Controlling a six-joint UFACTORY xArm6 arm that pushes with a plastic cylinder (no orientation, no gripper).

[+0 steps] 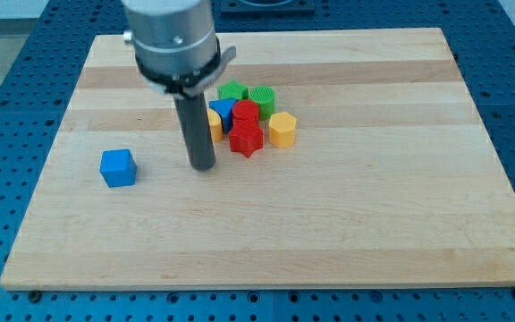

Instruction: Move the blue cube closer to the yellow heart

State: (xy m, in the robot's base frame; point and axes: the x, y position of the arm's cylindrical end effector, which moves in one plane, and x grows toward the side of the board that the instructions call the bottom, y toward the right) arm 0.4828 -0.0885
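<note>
So here's where I'm at: my tip [203, 166] is planted on the wooden desk [374, 215], just to the view's right of the blue cube [118, 167], with a gap of bare wood between us, so not touching. No pincer on me at all, just the straight dark rod, so nothing's grasped or clenched.

The blue cube sits on its own toward the view's left, well apart from everything else. The rest of the blocks are bunched in a cluster up and to the view's right of my tip. The rod hides part of that bunch: there's a yellow block [214, 124] peeking out right beside it, and I can't make out its shape. Next to it is a blue triangle-ish block [223, 109], then a red cylinder [246, 114] and a red star [247, 139] below it. Behind those sit a green star-like block [232, 90] and a green cylinder [262, 96]. On the cluster's right edge is a yellow hexagon-looking block [282, 130].
</note>
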